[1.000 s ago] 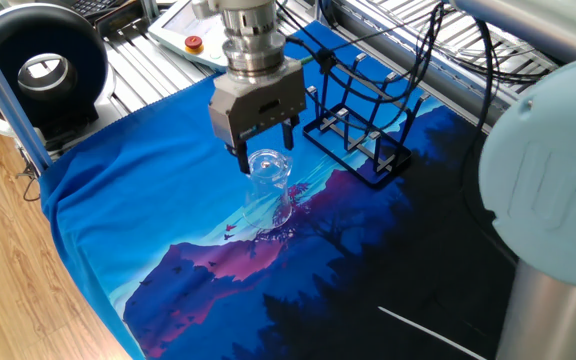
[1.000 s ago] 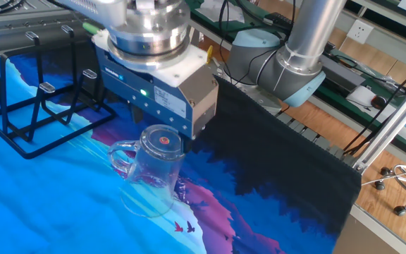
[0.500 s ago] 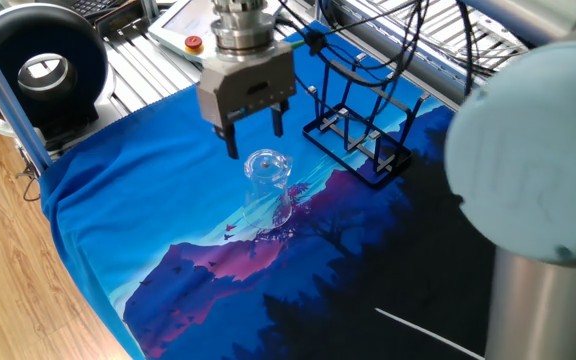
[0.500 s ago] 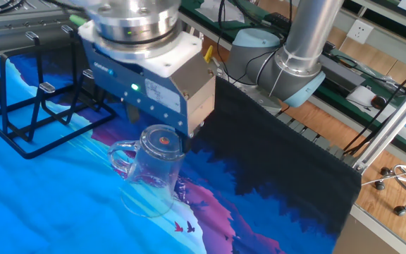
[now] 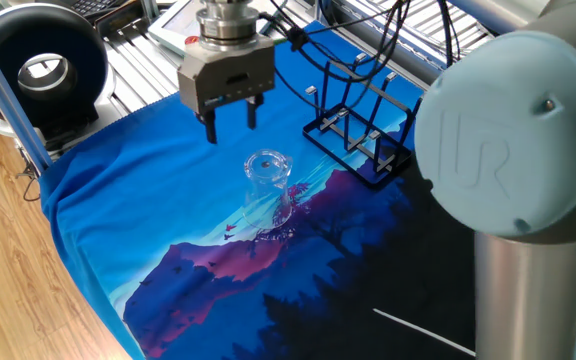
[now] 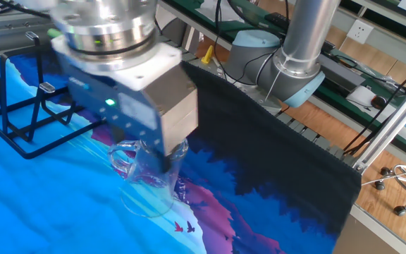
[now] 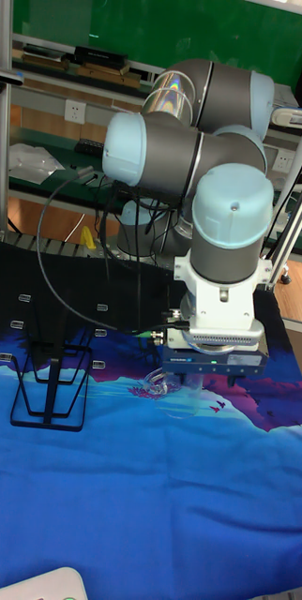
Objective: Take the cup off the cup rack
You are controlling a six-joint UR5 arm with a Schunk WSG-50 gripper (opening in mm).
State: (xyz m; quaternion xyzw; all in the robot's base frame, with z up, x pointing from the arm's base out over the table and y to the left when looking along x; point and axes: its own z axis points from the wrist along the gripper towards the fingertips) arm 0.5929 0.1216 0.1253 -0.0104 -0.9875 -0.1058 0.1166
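Note:
The clear cup (image 5: 267, 186) stands by itself on the blue cloth, wide end down, with a small handle (image 6: 119, 159) on its side. It is off the black wire cup rack (image 5: 356, 131), which stands a short way behind and to its right with bare pegs. My gripper (image 5: 230, 121) hangs open and empty above the cloth, up and to the left of the cup, touching nothing. In the other fixed view the blurred gripper body hides the top of the cup (image 6: 145, 185), and the rack (image 6: 32, 116) sits at the left. The tall fixed view shows the cup (image 7: 159, 382) beside the wrist.
A black round device (image 5: 38, 68) and a pendant with a red button (image 5: 194, 43) lie beyond the cloth's far-left edge. The arm's large grey-blue elbow (image 5: 513, 130) fills the right foreground. The cloth's left edge (image 5: 68, 250) drops to a wooden floor.
The gripper closed partway, rose and drifted left, away from the cup. The cup stayed in place on the cloth. The arm's elbow swung further into view.

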